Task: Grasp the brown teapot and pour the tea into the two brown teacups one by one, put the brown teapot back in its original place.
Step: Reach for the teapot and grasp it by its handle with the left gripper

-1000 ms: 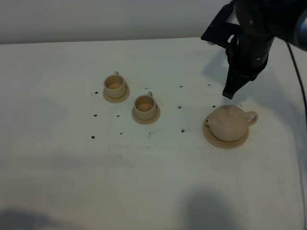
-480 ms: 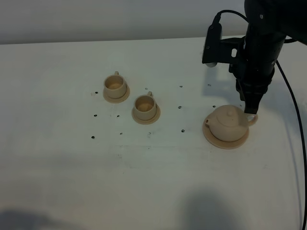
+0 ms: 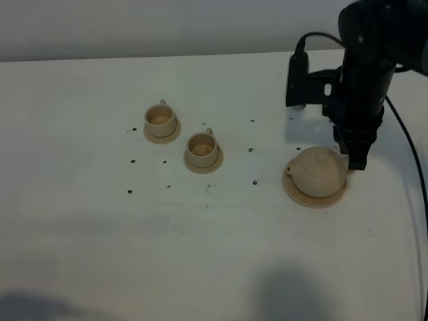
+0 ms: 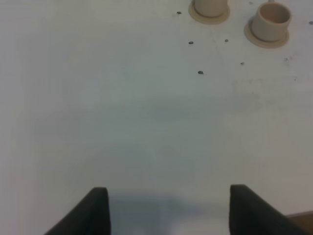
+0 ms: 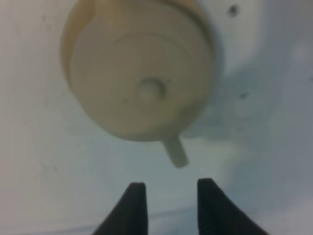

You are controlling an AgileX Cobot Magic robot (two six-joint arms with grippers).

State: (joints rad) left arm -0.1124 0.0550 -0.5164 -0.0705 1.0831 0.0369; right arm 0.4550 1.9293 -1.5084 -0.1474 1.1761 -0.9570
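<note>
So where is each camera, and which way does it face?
High camera: above, off the arms, facing down on the table, two cups and teapot; right arm and right hand show.
Left wrist camera: on the left arm, facing across the table toward the cups; tips of the left hand show.
Right wrist camera: on the right arm, facing down on the teapot; that hand's tips show.
Shared: high and left wrist, both cups; high and right wrist, the teapot.

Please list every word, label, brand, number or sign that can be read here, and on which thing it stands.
There are none. The brown teapot, the two brown teacups and the table carry no writing. The small dark dots on the table are plain marks, not characters.
</note>
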